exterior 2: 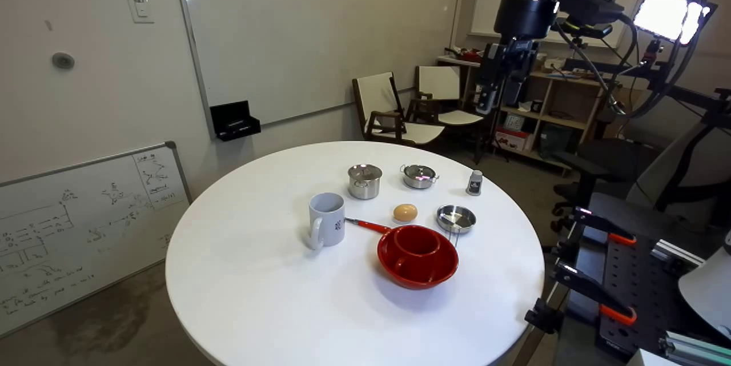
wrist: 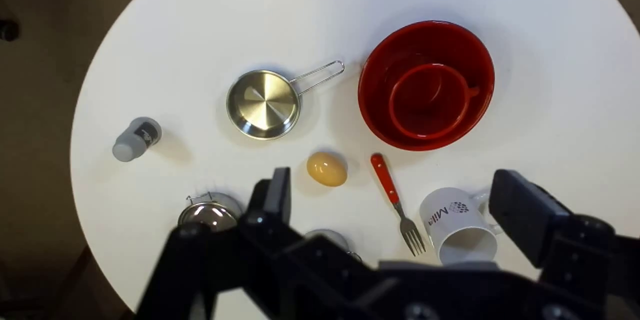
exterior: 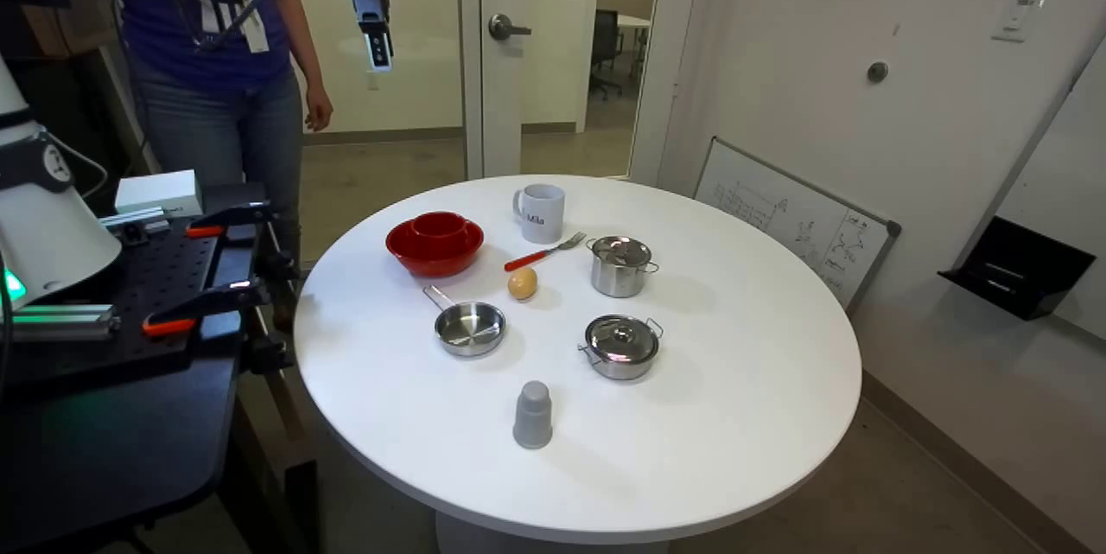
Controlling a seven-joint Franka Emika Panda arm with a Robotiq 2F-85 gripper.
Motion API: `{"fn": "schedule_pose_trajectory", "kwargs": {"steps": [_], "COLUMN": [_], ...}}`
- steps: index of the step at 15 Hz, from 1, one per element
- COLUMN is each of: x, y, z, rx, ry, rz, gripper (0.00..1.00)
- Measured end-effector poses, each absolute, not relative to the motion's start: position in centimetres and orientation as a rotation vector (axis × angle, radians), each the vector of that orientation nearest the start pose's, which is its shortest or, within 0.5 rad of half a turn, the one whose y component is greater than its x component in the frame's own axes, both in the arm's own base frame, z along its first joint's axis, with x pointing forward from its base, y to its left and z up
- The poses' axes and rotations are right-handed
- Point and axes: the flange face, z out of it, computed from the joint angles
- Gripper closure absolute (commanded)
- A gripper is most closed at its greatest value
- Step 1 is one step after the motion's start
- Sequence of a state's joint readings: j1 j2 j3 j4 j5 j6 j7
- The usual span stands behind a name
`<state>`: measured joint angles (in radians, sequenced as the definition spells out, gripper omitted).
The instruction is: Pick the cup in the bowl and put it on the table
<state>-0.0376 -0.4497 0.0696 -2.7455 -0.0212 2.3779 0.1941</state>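
Observation:
The small red cup (exterior: 439, 227) sits inside the wide red bowl (exterior: 432, 265) on the round white table (exterior: 734, 416). The cup (exterior 2: 417, 242) and bowl (exterior 2: 420, 281) also show in an exterior view, near the table's robot side. In the wrist view the cup (wrist: 427, 103) looks upright, its small handle toward the right inside the bowl (wrist: 425, 35). My gripper (wrist: 390, 185) is open and empty, its fingers wide apart. It hangs high above the table in both exterior views (exterior: 378, 60) (exterior 2: 498, 100), apart from the cup and bowl.
A white-grey mug (exterior: 543, 215), a red-handled fork (exterior: 529, 259) and an egg (exterior: 522, 283) lie near the bowl. A small metal pan (exterior: 469, 329), a tall pot (exterior: 619, 270), a low lidded pot (exterior: 622, 348) and a grey shaker (exterior: 533, 420) stand farther off.

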Motion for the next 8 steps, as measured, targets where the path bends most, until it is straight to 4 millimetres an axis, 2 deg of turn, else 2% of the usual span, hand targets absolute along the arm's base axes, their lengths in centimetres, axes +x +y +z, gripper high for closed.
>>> {"fn": "schedule_pose_trajectory", "kwargs": {"steps": [3,8], "x": [38.5,40.3], "y": [1.6,1.2], "z": [33.3,27.2], "rx": [-3.154,-3.125], "ry": [0.328,0.478], "rz": [-0.113,-0.033], "gripper": [0.00,0.00]}}
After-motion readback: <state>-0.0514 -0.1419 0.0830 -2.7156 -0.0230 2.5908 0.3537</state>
